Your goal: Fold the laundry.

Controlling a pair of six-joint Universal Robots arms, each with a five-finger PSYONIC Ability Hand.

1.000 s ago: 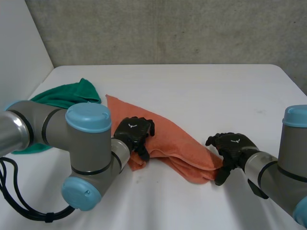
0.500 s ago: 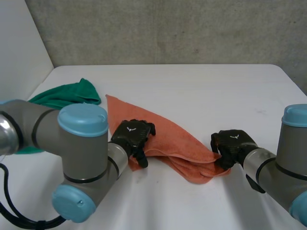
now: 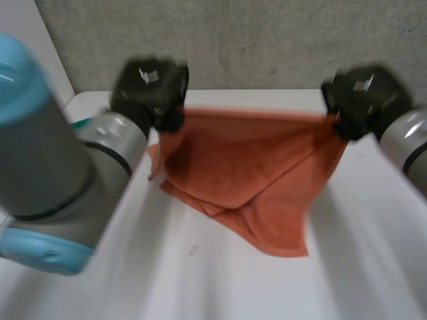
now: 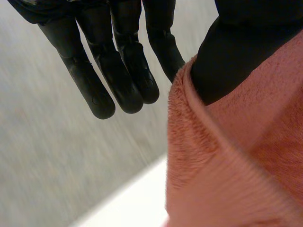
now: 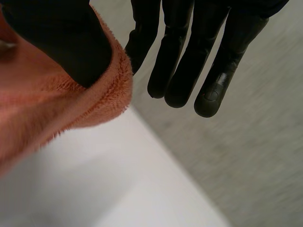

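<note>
– Above the white table (image 3: pixel 200 280), what differs from a second ago?

– The orange terry towel (image 3: pixel 247 180) lay bunched on the tabletop then, with a hand low at each end of it. Now both hands are up, and the towel hangs between them with its top edge drawn nearly straight.

– How does each hand hold it?

– The left hand (image 3: pixel 148 90) pinches one top corner. Its wrist view shows the thumb pressed into the towel's edge (image 4: pixel 227 165) while the fingers (image 4: pixel 118 61) stay straight and close together beside it. The right hand (image 3: pixel 363 100) does the same at the other top corner: thumb clamped on the cloth (image 5: pixel 57 104), fingers (image 5: pixel 189 52) straight and side by side.

– And the lower part?

– It hangs in folded layers, narrowing to a blunt end low on the right side. Whether that end touches the table cannot be told.

– Edges and room?

– Both hands are high above the middle of the table, well short of the grey concrete wall (image 3: pixel 267 40). A sliver of green cloth (image 3: pixel 79 123) shows beside the left arm. The near tabletop lies bare below the towel.
</note>
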